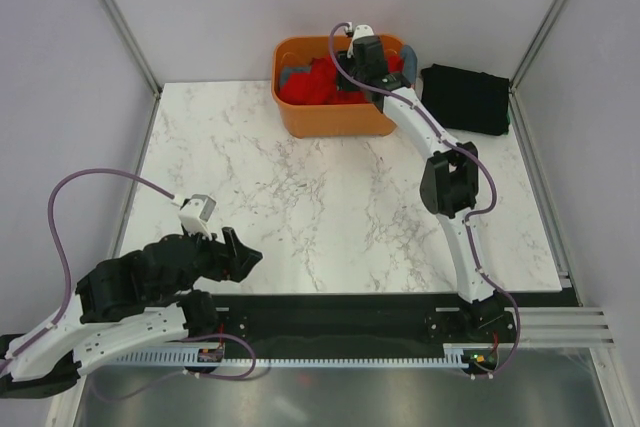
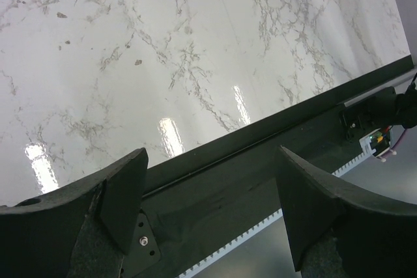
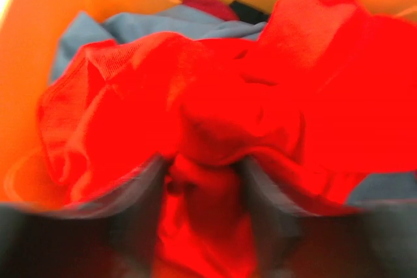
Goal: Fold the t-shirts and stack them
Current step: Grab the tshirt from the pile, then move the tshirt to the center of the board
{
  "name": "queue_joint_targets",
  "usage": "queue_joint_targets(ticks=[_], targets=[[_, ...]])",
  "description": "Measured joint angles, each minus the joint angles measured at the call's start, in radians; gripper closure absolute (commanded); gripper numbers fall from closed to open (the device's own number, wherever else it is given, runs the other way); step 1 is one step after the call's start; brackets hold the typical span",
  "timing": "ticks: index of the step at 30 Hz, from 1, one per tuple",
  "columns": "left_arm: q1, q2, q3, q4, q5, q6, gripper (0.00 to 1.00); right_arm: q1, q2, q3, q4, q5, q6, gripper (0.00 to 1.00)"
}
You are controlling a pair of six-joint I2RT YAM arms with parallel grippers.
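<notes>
A black rail (image 1: 330, 312) is running along the bottom edge under both arms' bases. Beyond it the white marbled tabletop (image 1: 320, 197) is stretching open to pale walls. At lower left the left pincer (image 2: 210, 157) is hanging apart, holding nothing. At the top the right pincer (image 3: 202, 187) is reaching into the orange tub (image 1: 330, 122), straddling the bunched red t-shirt (image 3: 215, 96); clamped or not, I cannot tell. A grey-blue t-shirt (image 3: 130, 27) is lying beside it in the tub, and a black t-shirt (image 1: 465, 97) is lying folded just right of the tub.
</notes>
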Motion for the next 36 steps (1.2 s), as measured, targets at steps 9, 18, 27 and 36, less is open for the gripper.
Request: queue_joint_targets(ticks=[9, 18, 27, 36], targets=[[0.026, 0.0, 0.0, 0.0, 0.0, 0.0, 0.16, 0.008, -0.003, 0.0, 0.046, 0.077, 0.0, 1.0], [0.039, 0.0, 0.0, 0.001, 0.002, 0.0, 0.16, 0.063, -0.238, 0.029, 0.064, 0.058, -0.007, 1.0], [0.046, 0.0, 0.0, 0.001, 0.004, 0.0, 0.16, 0.064, -0.893, -0.281, 0.235, 0.049, 0.085, 0.66], [0.047, 0.002, 0.0, 0.0, 0.0, 0.0, 0.16, -0.008, -1.387, -1.167, 0.035, 0.292, 0.335, 0.02]])
